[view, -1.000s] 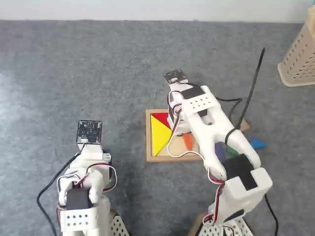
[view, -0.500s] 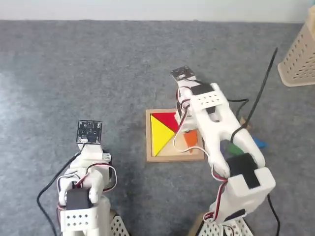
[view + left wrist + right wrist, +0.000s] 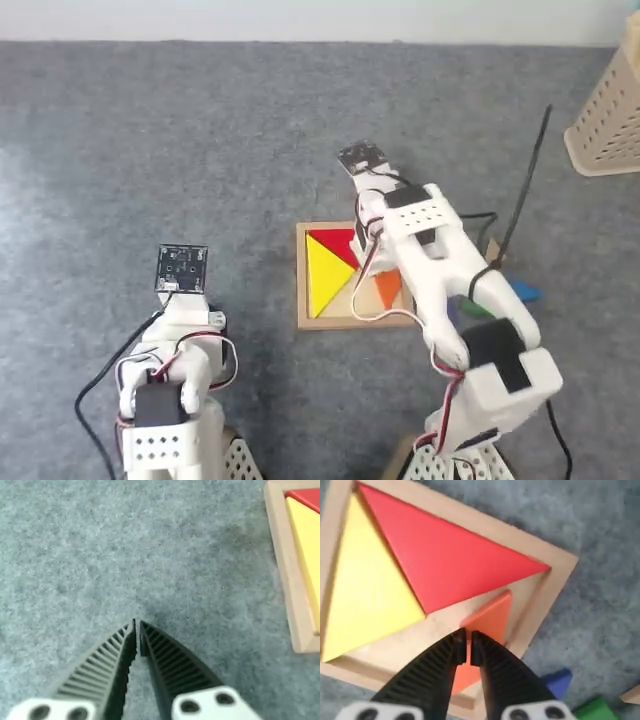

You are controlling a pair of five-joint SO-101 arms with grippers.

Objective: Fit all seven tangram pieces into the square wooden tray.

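The square wooden tray (image 3: 304,275) lies mid-table with a yellow triangle (image 3: 325,272), a red triangle (image 3: 338,243) and an orange piece (image 3: 388,288) in it. My right arm (image 3: 420,225) stretches over the tray's right half. In the right wrist view my right gripper (image 3: 465,637) is shut, its tips down on the corner of the orange piece (image 3: 492,616), beside the red triangle (image 3: 447,562) and the yellow triangle (image 3: 367,587). My left gripper (image 3: 137,626) is shut over bare carpet, left of the tray's rim (image 3: 280,555).
Loose pieces lie right of the tray: a blue one (image 3: 522,292), a green one (image 3: 476,308), partly hidden under my right arm. A slatted beige basket (image 3: 610,110) stands at the far right edge. Grey carpet covers the table.
The right arm swung a little to the right over the tray, then eased back left. More of the orange piece shows now. The left arm has kept still.
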